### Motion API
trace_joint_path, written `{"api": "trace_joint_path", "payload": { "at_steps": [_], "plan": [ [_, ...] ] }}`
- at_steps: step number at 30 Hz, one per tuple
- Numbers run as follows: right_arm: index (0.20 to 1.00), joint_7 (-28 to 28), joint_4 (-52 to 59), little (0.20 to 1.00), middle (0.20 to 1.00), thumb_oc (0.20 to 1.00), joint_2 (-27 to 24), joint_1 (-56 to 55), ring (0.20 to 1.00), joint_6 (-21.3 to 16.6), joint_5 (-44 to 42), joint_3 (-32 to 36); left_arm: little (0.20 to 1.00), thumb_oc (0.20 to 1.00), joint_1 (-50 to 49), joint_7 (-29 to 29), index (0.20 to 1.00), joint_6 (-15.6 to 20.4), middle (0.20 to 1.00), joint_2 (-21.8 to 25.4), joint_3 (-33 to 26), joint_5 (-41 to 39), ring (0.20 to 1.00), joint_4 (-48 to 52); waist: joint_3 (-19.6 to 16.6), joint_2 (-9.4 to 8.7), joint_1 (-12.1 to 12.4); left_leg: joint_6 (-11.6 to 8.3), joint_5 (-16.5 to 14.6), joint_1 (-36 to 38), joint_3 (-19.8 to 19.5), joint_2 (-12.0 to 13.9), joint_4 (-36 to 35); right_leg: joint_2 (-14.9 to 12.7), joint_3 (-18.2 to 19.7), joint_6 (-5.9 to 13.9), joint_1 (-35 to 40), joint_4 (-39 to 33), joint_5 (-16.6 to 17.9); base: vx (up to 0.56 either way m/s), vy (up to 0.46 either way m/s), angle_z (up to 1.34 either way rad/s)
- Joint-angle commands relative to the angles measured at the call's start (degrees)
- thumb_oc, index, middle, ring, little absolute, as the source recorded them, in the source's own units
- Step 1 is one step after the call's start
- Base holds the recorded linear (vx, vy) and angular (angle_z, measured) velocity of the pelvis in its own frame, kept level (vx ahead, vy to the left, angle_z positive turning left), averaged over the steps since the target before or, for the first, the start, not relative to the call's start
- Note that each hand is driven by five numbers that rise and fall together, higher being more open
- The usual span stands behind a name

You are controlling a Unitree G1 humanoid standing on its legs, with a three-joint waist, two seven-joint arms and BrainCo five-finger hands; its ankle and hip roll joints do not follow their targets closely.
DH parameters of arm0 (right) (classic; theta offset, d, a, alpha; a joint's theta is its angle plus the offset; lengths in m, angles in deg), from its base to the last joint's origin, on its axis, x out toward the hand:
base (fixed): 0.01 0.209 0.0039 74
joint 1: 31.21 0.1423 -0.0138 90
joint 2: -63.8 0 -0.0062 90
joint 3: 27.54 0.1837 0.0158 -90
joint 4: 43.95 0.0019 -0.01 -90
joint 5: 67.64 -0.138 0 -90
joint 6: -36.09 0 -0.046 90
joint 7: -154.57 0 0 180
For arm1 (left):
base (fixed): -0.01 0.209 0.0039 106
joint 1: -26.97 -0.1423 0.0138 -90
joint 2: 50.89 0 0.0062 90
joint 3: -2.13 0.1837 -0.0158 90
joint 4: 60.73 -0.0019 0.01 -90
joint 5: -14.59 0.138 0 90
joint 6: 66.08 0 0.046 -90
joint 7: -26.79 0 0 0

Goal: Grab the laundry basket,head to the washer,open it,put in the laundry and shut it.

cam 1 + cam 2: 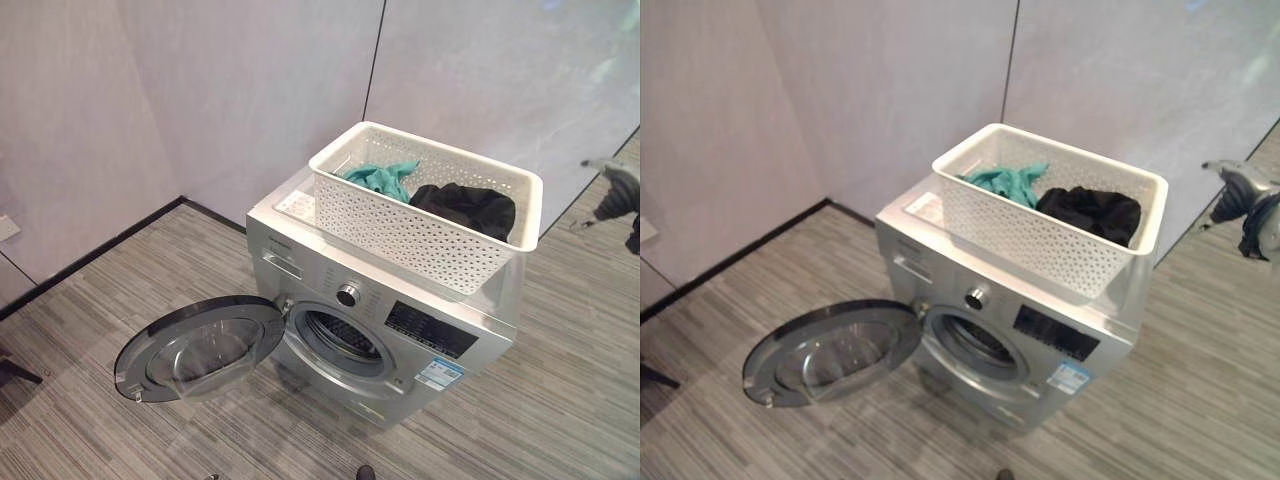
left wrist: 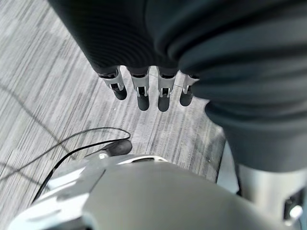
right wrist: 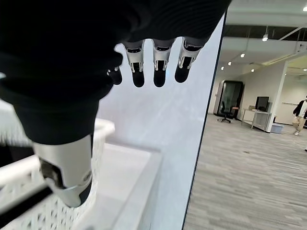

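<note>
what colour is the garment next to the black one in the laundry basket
Teal garment, lying beside the black garment in the white laundry basket; clearest in the left eye view.

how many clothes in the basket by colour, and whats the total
teal garment: 1
black garment: 1
total: 2 visible in the white laundry basket, which sits on top of the washer

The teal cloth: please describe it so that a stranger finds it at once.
On the silver washer stands a white basket. Two cloths lie inside: the teal cloth at the wall end, a black cloth beside it. Only it is teal.
</note>
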Motion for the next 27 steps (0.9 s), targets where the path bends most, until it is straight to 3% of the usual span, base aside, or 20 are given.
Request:
{"api": "trace_joint_path", "payload": {
  "at_steps": [1,12,27],
  "plan": [
    [1.0,1.4,-2.1,1.0,1.0,1.0,-0.1,9.5,1.0,-0.3,0.0,-2.2,1.0,1.0,1.9,-0.9,1.0,1.2,1.0,-1.3,1.9,-0.5,1.0,-2.5,0.5,-2.47,1.1,-0.75,-0.7,-2.6,-4.5,-0.3,0.4,-0.4,-7.0,0.83,2.5,0.7,-8.7,0.0,0.0,0.0],
    [1.0,2.9,1.1,1.0,1.0,1.0,0.8,16.7,1.0,-0.8,-6.6,-3.5,1.0,1.0,2.2,-0.9,1.0,1.6,1.0,-1.7,2.8,-1.8,1.0,-2.6,0.3,-3.14,1.3,-1.05,-0.6,-2.3,-4.8,0.3,0.4,0.5,-7.5,0.28,3.4,0.7,-9.2,0.0,-0.01,0.01],
    [1.0,-1.0,-2.4,1.0,1.0,1.0,9.2,12.8,1.0,-0.2,-6.8,-5.3,1.0,1.0,0.9,-1.3,1.0,1.5,1.0,-1.7,2.6,-3.3,1.0,-2.3,1.8,-3.26,2.6,-1.04,-0.2,-2.8,-5.6,0.2,0.4,0.5,-8.3,0.03,3.3,0.7,-9.3,0.0,-0.002,0.0]
  ]
}}
